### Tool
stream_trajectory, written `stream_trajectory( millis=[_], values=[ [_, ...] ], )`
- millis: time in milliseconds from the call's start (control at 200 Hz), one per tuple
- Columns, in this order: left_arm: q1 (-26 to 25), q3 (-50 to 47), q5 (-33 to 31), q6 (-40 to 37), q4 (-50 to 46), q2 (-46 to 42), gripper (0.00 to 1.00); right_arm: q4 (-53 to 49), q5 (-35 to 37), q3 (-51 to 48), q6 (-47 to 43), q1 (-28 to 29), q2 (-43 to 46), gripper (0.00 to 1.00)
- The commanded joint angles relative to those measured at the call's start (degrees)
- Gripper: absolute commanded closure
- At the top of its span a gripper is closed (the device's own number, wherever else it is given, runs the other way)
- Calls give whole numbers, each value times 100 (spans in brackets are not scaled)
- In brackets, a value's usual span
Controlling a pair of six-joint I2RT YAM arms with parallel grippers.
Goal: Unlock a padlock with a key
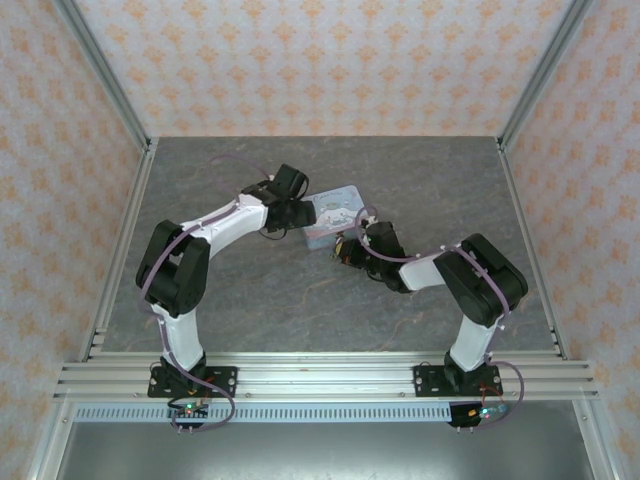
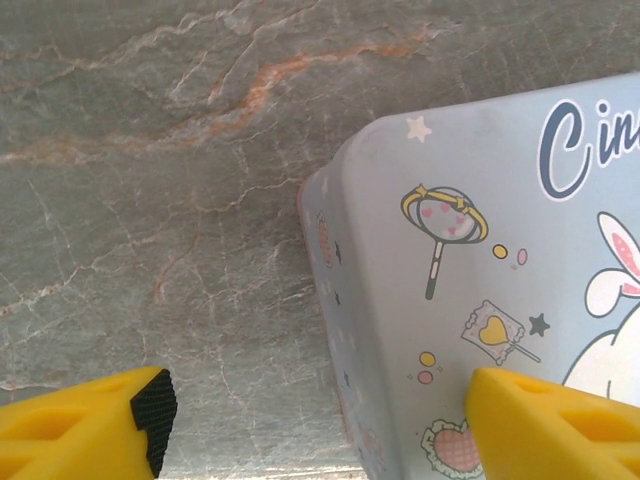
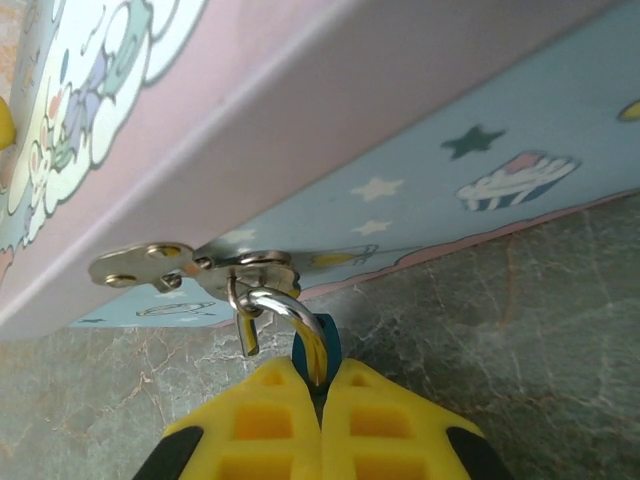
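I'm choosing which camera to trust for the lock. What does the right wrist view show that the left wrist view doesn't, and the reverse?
Right wrist, not left wrist: the padlock, its silver shackle hooked through the metal hasp of the pastel tin, with the right gripper shut on its teal body.
Left wrist, not right wrist: both fingers of the left gripper, open, one over the marbled table, the other over the tin's lid near a wand drawing.
Both: the tin, the table and at least a fingertip of the left gripper.

one padlock point(image 3: 305, 325), one pastel cartoon tin point(image 1: 335, 215), one metal hasp point(image 3: 150, 265), one grey marbled tabletop point(image 1: 300, 300). two robot arms: one left arm point(image 1: 225, 225), one right arm point(image 1: 480, 272). three patterned walls point(image 1: 320, 60).
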State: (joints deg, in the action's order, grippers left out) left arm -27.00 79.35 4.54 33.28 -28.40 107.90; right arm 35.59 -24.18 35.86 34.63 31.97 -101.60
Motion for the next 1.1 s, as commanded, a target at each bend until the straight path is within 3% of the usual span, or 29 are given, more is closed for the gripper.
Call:
stream_trajectory(
  millis=[0,270,706,881,1096],
  values=[
    [-236,71,-693,-234,-628,383,23,21,230,-199,395,-56,-43,100],
    [-520,-73,-1232,-400,-866,639,26,858,518,-545,1496,-263,-202,100],
    [-558,-53,-1207,-533,-999,1007,34,2281,514,-504,2676,-807,-726,100],
    [-552,-25,-1206,-577,-1046,1153,36,1811,155,-286,2557,-1307,-681,100],
    [-552,38,-1164,-582,-1062,1186,37,90,-300,197,1884,-1692,-289,100]
  ],
)
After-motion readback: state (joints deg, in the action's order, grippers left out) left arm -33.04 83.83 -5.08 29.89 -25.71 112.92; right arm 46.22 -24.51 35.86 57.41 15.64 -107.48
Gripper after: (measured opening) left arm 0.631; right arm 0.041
